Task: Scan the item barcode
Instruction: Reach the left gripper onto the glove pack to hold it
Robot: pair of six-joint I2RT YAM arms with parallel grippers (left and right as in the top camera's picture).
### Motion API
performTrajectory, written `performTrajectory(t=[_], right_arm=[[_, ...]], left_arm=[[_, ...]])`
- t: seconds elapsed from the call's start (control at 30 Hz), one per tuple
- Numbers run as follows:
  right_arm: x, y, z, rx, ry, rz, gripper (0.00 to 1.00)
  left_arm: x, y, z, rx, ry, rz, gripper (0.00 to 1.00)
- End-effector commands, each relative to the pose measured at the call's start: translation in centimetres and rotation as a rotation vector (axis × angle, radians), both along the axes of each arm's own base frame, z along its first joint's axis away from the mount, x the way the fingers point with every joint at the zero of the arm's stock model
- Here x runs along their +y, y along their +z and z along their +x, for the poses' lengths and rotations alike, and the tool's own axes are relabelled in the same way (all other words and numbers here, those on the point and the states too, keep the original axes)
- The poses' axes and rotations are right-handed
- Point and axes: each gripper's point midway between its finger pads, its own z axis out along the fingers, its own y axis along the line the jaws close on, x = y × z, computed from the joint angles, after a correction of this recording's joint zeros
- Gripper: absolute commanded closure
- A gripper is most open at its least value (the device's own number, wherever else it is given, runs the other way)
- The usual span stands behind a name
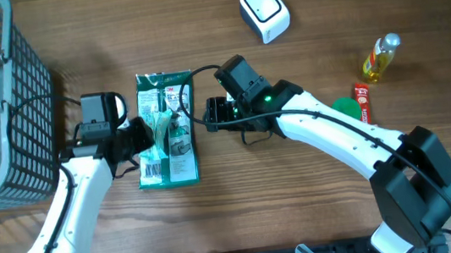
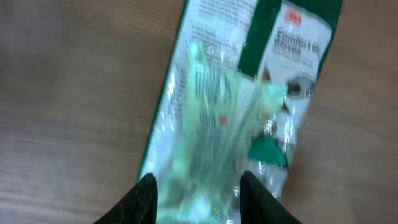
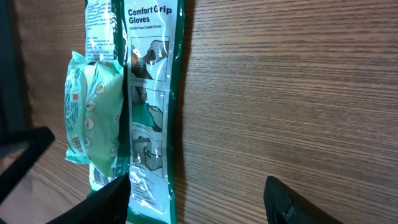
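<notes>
A flat green-and-white glove package (image 1: 163,84) lies on the wooden table. A puffy light-green pack (image 1: 161,135) rests on top of it. My left gripper (image 1: 144,142) reaches in from the left, and in the left wrist view its jaws (image 2: 198,194) are open above the light-green pack (image 2: 217,124). My right gripper (image 1: 209,111) stands open just right of the glove package (image 3: 149,93), one finger (image 3: 109,202) over its corner, nothing between its fingers (image 3: 199,202). The white scanner (image 1: 264,11) sits at the back, apart from both.
A dark wire basket (image 1: 8,49) stands at the far left. At the right are a yellow oil bottle (image 1: 379,58), a red tube (image 1: 362,102) and a green object (image 1: 344,106). The left arm's dark body shows at the right wrist view's left edge.
</notes>
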Motion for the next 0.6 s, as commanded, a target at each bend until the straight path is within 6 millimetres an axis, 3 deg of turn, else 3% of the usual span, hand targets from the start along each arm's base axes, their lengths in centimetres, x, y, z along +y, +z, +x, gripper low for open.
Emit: performTrajectory(t=[0.0, 0.17, 0.5, 0.57], right_arm=[[0.0, -0.7, -0.3, 0.012, 0.024, -0.009, 0.32], [0.0, -0.7, -0.3, 0.012, 0.024, -0.009, 0.32], [0.0, -0.7, -0.2, 0.01, 0.022, -0.012, 0.31], [0.0, -0.7, -0.2, 0.01, 0.023, -0.012, 0.31]], left_arm=[[0.9, -1.3, 0.1, -0.014, 0.015, 0.059, 0.67], [0.9, -2.3, 1.0, -0.021, 0.016, 0.059, 0.67], [-0.9, -6.0, 0.2, 0.095, -0.03, -0.04, 0.66], [-1.2, -6.0, 0.2, 0.095, -0.037, -0.056, 0.71]])
